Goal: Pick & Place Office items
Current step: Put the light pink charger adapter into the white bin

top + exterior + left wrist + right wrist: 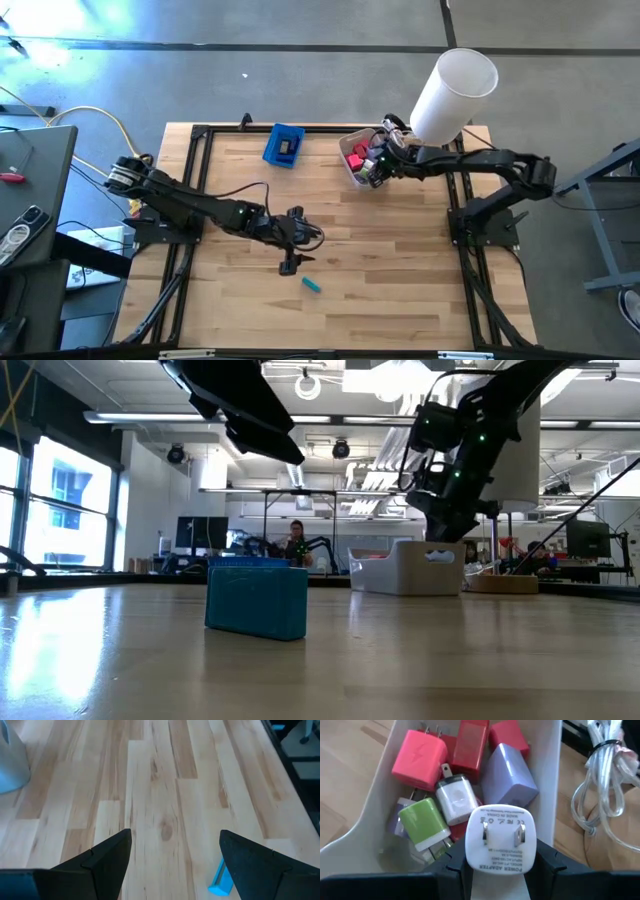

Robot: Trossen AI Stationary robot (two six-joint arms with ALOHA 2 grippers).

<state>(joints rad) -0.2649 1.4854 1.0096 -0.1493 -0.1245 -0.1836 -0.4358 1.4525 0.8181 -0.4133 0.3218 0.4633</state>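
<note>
Upper right in the high view, the right gripper (499, 862), jaws clamped on a white adapter (501, 839), hovers over the bin (367, 837); light, rigid, slick-sided; left gripper (175, 855) jaws apart.

The desk (400, 290) is pale planked wood with a smooth satin sheen. The chargers look like smooth plastic: a glossy white adapter (500, 838) with shiny metal prongs, a matt pink one (419, 758). The bin (365, 815) is translucent white plastic.
</note>
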